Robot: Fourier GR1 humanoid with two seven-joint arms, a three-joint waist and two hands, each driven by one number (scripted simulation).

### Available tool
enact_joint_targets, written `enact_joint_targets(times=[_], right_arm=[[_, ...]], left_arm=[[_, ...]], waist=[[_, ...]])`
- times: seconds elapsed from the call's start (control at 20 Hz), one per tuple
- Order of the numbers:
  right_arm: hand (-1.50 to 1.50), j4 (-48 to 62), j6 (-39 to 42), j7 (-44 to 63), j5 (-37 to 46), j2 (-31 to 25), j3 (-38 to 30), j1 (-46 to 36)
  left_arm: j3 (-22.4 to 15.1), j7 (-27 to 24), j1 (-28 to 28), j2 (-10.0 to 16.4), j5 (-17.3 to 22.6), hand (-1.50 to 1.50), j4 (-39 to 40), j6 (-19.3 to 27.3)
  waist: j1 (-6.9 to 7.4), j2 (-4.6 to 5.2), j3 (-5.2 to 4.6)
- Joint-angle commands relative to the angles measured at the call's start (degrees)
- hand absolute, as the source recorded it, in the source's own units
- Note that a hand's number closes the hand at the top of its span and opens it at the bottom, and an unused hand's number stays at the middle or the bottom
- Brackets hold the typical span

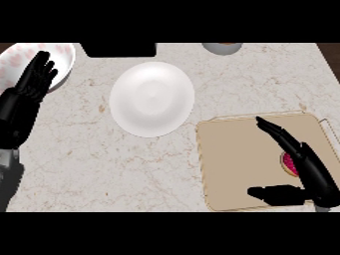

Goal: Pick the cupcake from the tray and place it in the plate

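A cupcake [286, 163] with a pink-red top sits on the beige tray [235, 159] at the right, mostly hidden behind my right hand [312, 174]. That hand lies over the tray with fingers straight and pointing up-left, thumb spread below, so the cupcake lies between fingers and thumb; it is open. The white plate [152, 98] stands left of the tray, near the counter's middle, with nothing on it. My left hand [33, 79] rests open at the far left, fingers up.
A white bowl with pink spots [14, 56] lies at the back left, partly behind the left hand. A black object [118, 49] and a grey cup [222, 48] stand at the counter's far edge. The marble counter [91, 164] spreads between.
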Motion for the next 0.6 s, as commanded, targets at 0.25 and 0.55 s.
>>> enact_joint_targets(times=[0.25, 0.55], right_arm=[[-1.5, -11.72, 12.9, 30.81, 9.86, -19.29, 0.68, -1.85], [-1.5, -15.6, 29.05, 46.68, 7.89, -25.0, 4.35, -5.26]], left_arm=[[1.95, -0.55, 0.37, 1.36, 0.55, 0.0, 1.5, -1.45], [0.61, -1.96, 1.08, 0.21, -0.42, 0.0, 0.21, -1.76]], waist=[[-0.04, -0.09, -0.34], [1.37, 0.24, -0.18]])
